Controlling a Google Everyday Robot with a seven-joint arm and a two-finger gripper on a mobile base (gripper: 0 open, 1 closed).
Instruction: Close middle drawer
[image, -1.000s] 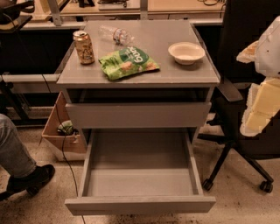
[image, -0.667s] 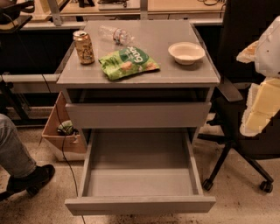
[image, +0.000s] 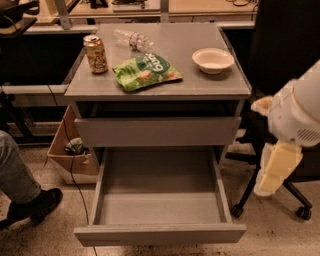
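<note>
Nearest the camera, the middle drawer (image: 160, 234) is pulled far out of the grey cabinet (image: 235, 107). Its low plain front sits at the bottom edge of the view, and its long shallow tray is bare inside. To the left, a person's leg and dark shoe (image: 35, 206) rest on the floor beside a cardboard box (image: 70, 162).

The gripper (image: 260, 148) hangs to the right of the cabinet, level with the drawers and apart from both. Its cream fingers (image: 277, 167) are spread wide and hold nothing.

Above the open tray, the drawer with the taller front (image: 157, 131) stands out only slightly.

On the counter (image: 165, 87), a green snack bag (image: 146, 71) lies near the front. A can (image: 95, 54) stands upright to its left, and a white bowl (image: 213, 60) sits to its right. A clear plastic bottle (image: 132, 39) lies on its side farther back. A black office chair (image: 285, 45) stands behind the gripper.
</note>
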